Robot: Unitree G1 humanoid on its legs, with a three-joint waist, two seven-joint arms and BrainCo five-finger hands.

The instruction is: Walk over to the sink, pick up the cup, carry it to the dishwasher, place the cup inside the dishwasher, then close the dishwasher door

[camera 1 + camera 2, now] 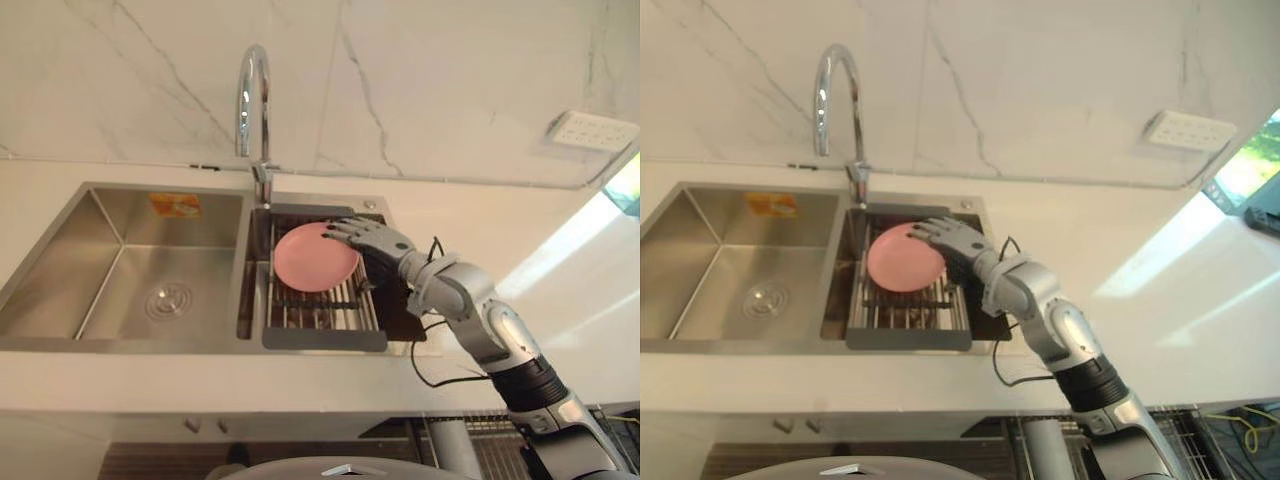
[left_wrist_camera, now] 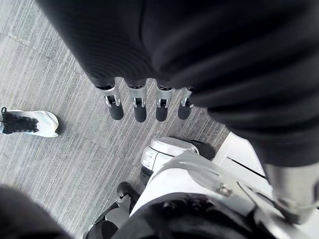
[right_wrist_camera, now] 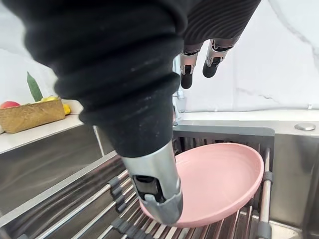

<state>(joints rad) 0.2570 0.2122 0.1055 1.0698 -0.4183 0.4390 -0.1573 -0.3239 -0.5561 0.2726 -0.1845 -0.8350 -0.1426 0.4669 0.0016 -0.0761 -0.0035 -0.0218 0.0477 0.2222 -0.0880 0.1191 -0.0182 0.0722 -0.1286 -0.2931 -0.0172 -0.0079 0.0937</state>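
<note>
**Pink dish on the sink rack, right hand at its rim**

Pink and shallow, the dish [image 1: 312,260] is what we find under the robot's reach. It lies on a roll-up rack [image 1: 320,312] of metal bars laid across the smaller, right-hand basin of the steel sink [image 1: 110,205]. In the right wrist view it sits tilted, its far rim raised above the bars.

The right hand [image 1: 372,238] comes in from the right, over the white countertop [image 1: 560,270], and sits at the dish's upper right edge. From the head camera its fingers overlap the rim. We cannot tell whether they touch it. In its own wrist view the fingers [image 3: 188,69] stand straight and well above the dish, and the thumb [image 3: 155,196] reaches down in front of the near rim. So we read the hand as spread open, with nothing clasped in it.

The left hand [image 2: 144,99] hangs low over grey flooring, its fingers straight and relaxed and holding nothing. A person's white shoe [image 2: 31,123] rests on the floor nearby.

The curved chrome faucet [image 1: 252,100] rises behind the divider between the two basins, against a marble wall. A white wall outlet [image 1: 592,130] is set in that wall, far to the right. In the right wrist view a woven basket of fruit [image 3: 31,114] stands on the counter beyond the larger basin.
</note>
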